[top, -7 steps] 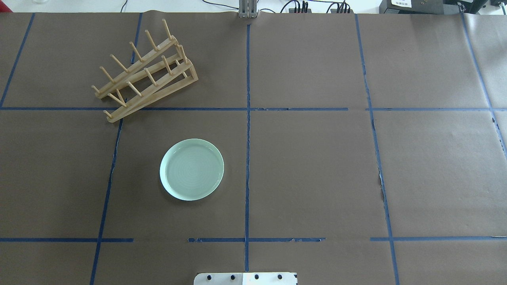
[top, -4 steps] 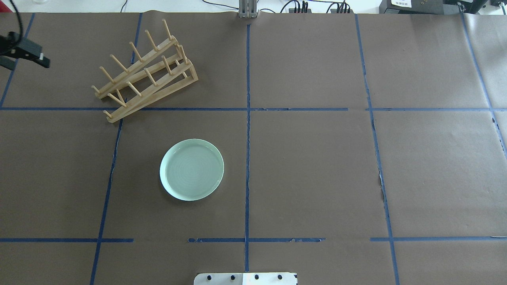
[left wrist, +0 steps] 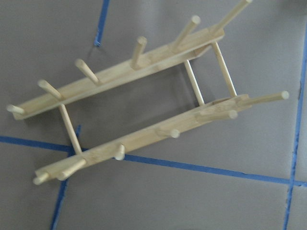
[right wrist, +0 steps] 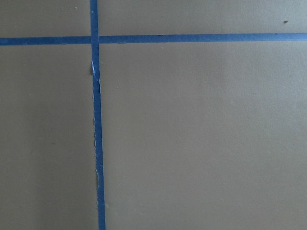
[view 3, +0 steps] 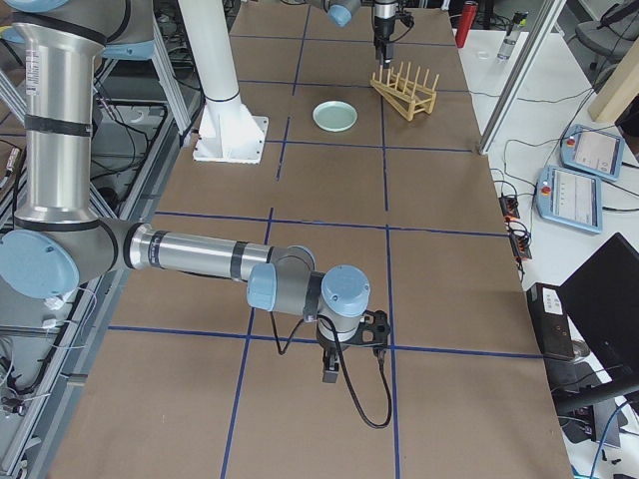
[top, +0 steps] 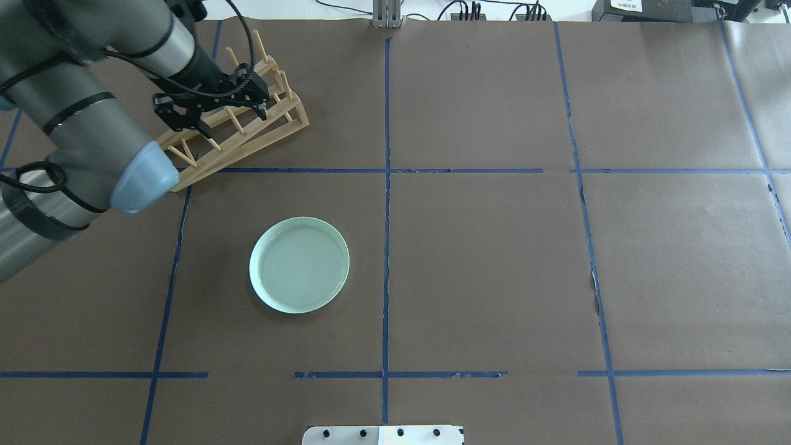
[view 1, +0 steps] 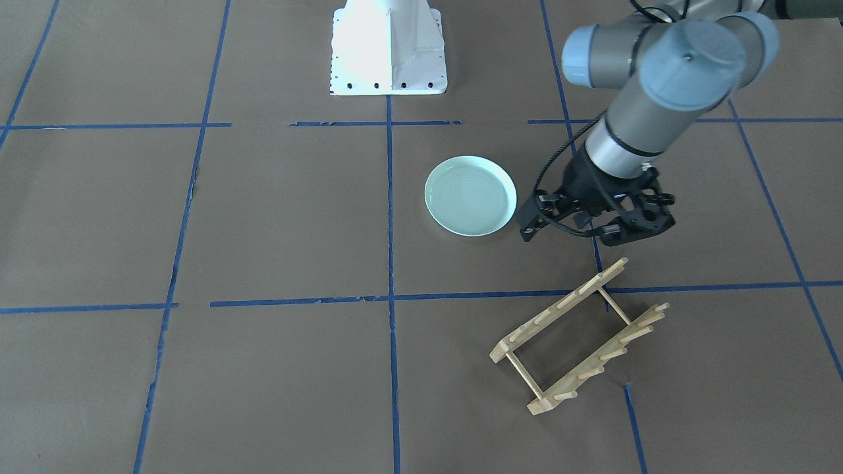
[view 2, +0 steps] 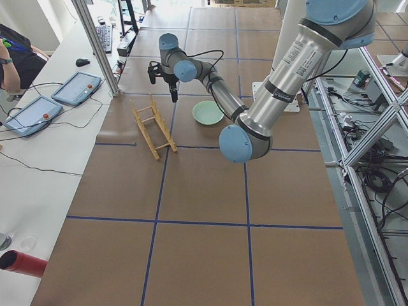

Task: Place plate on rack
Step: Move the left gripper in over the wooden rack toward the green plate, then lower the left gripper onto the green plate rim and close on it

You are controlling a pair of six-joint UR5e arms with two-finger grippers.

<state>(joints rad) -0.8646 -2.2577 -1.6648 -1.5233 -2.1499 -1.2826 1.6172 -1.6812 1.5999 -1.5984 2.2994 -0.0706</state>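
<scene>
The pale mint-green plate (top: pixel 299 264) lies flat on the brown table, also seen in the front-facing view (view 1: pixel 470 195). The wooden rack (top: pixel 272 127) stands at the far left, empty, its pegs upright (view 1: pixel 560 308). The left wrist view looks straight down on the rack (left wrist: pixel 120 79). My left gripper (top: pixel 213 114) hovers above the rack's plate-side edge (view 1: pixel 579 230), open and empty. My right gripper (view 3: pixel 334 371) hangs over bare table far from both and shows only in the exterior right view. It is open.
The robot's white base plate (top: pixel 383 434) sits at the near table edge. Blue tape lines (top: pixel 386 185) divide the brown table cover. A metal post (top: pixel 386 15) stands at the far edge. Tablets (view 2: pixel 76 88) lie on a side desk.
My left arm has swung in from the left edge of the overhead view to above the rack. The plate and the rack have not moved.
</scene>
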